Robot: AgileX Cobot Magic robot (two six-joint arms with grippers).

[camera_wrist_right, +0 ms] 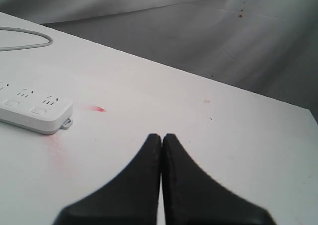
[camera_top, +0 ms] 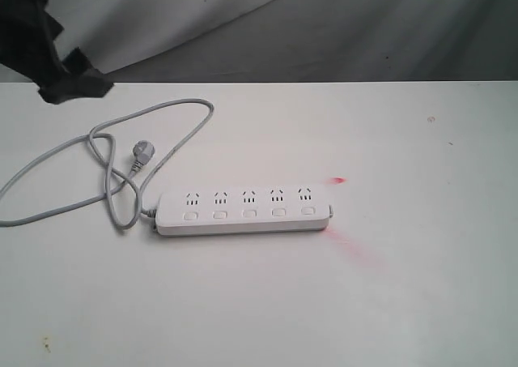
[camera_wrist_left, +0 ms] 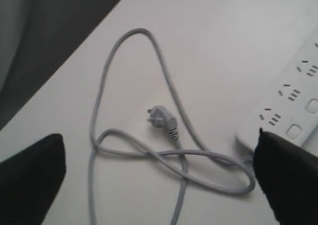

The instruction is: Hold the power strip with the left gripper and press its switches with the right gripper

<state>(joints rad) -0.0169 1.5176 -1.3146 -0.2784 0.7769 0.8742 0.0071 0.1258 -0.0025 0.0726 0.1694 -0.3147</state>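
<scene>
The left gripper (camera_wrist_left: 158, 135) gapes above the cord (camera_wrist_left: 162, 61), right gripper (camera_wrist_right: 161, 136) closed.

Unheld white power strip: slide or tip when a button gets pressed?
Long flat white plastic power strip lies low and wide, so tipping seems unlikely. Probably light on the smooth white table; an off-vertical press may skid it. Thin grey cord looks floppy, little anchoring.

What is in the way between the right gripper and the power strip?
Nothing that I can see. Only the white table, with a flat red mark on it, lies between the right gripper and the near end of the power strip.
</scene>
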